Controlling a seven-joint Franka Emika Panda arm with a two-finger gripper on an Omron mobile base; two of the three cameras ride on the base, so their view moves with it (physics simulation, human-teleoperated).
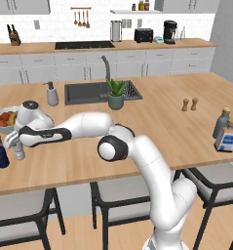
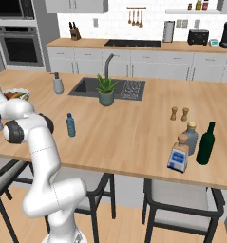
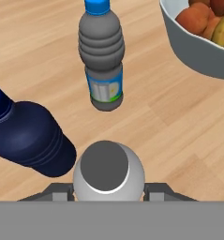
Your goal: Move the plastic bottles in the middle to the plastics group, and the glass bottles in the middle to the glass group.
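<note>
My gripper (image 3: 108, 190) is shut on a clear-greyish plastic bottle (image 3: 108, 172) with a white cap, one finger on each side of it. In the left base view the gripper (image 1: 14, 141) holds that bottle (image 1: 19, 152) upright, low over the counter's left end. Close beside it is the plastics group: a dark navy bottle (image 3: 31, 137) (image 1: 0, 154) and a blue-capped clear bottle (image 3: 101, 56). A translucent blue plastic bottle (image 2: 70, 125) stands mid-counter. At the far right, the squat square glass bottle (image 2: 179, 154) stands by the grey-blue bottle (image 2: 191, 137) and the green bottle (image 2: 206, 143).
A fruit bowl (image 3: 197, 44) (image 1: 5, 119) sits just beyond the plastics group. A soap dispenser (image 1: 52, 94), sink (image 1: 86, 93) and potted plant (image 1: 116, 93) lie further back. Two wooden shakers (image 1: 189, 104) stand right of centre. Stools line the counter's near edge.
</note>
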